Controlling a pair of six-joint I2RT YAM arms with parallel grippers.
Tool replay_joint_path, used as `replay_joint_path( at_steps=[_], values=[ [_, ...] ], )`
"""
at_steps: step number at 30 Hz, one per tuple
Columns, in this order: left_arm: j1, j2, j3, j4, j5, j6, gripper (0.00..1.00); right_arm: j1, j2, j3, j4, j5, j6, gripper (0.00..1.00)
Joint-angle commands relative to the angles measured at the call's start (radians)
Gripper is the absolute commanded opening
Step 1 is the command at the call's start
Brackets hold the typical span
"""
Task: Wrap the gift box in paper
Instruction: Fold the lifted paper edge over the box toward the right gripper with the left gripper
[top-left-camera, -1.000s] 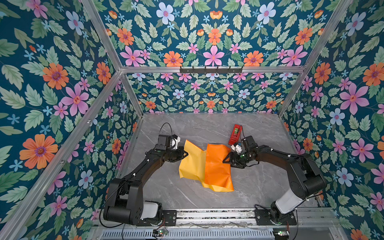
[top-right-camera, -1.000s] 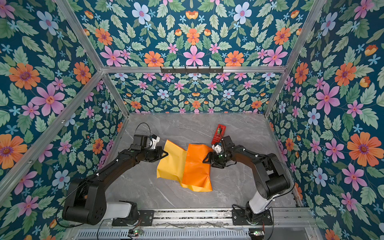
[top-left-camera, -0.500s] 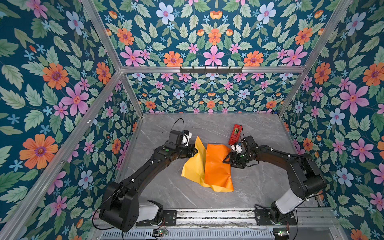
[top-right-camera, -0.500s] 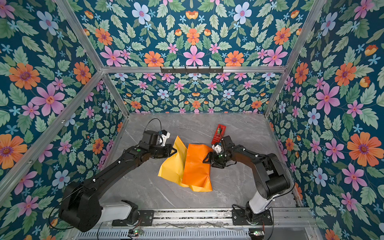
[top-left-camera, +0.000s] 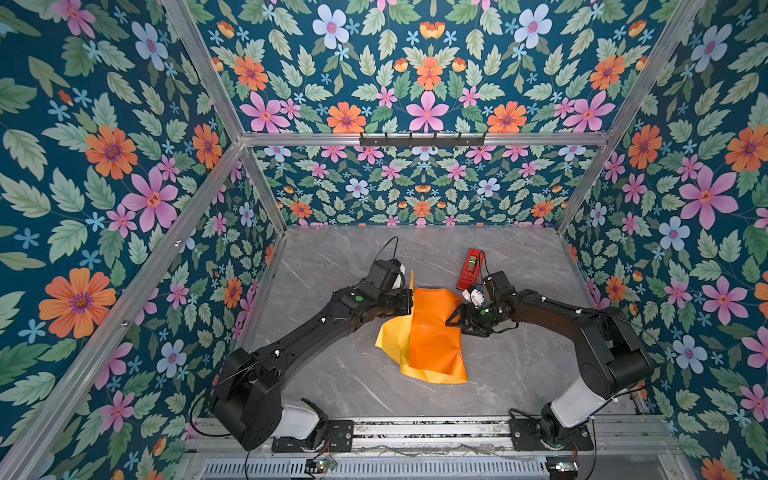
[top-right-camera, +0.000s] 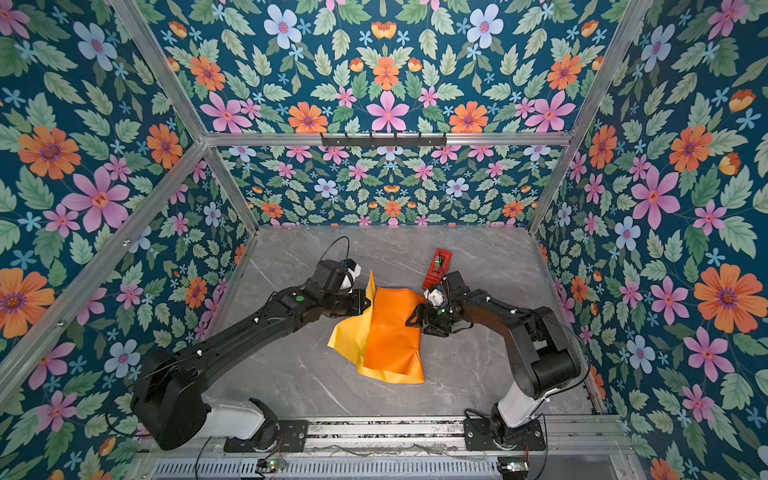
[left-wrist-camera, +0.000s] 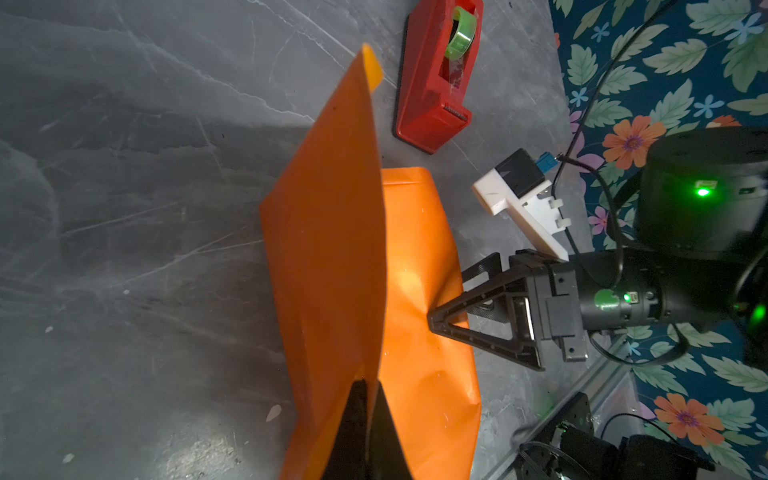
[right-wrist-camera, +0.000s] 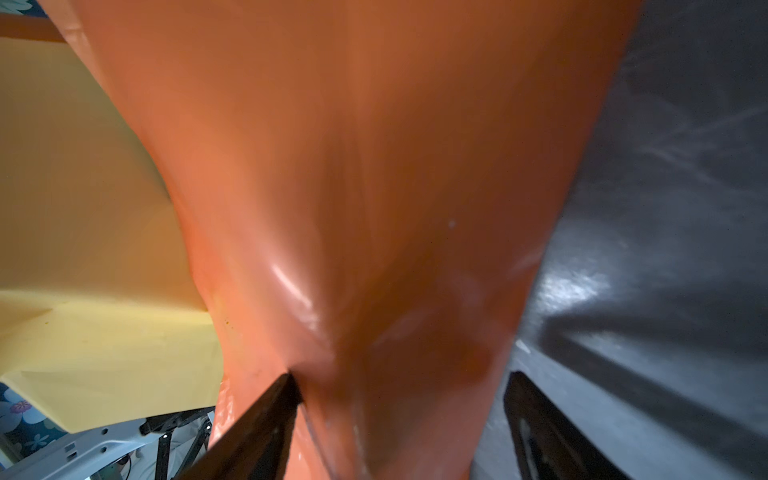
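The left gripper is pinched fully closed on the left edge of the paper. Its fingers are clamped tight, so that flap stands up off the table. The right gripper has its jaws spread wide and is clamped across a paper-covered lump. One of its fingers digs a dent into the glossy orange face, and the other sits right against the far side of the lump. There's no telling what's under there, because the gift box doesn't show in any view and the paper covers that whole spot.

Count-wise it's two arms, two grippers, one sheet of paper and one red tape dispenser with a green roll in it. The dispenser sits on the far side of the paper, just beside the right wrist.

The paper sits mid-table between the two grippers. Its orange side faces up, and the duller yellow side peeks out along its left and near edges.

The surface is a grey marble-look tabletop with pale veins. Floral wallpaper on dark teal covers the walls, held in an aluminium frame. Both arm bases are bolted to a metal rail along the near edge.
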Motion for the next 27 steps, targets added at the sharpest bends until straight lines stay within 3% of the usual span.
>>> replay_joint_path(
  at_steps=[1,27],
  values=[
    [-0.032,0.024,0.031,-0.047,-0.085,0.002,0.00,-0.002,0.013,-0.011,-0.177,0.267,-0.015,0.78],
    [-0.105,0.084,0.118,-0.129,-0.168,-0.010,0.00,0.008,-0.014,0.008,-0.190,0.274,-0.019,0.79]
  ],
)
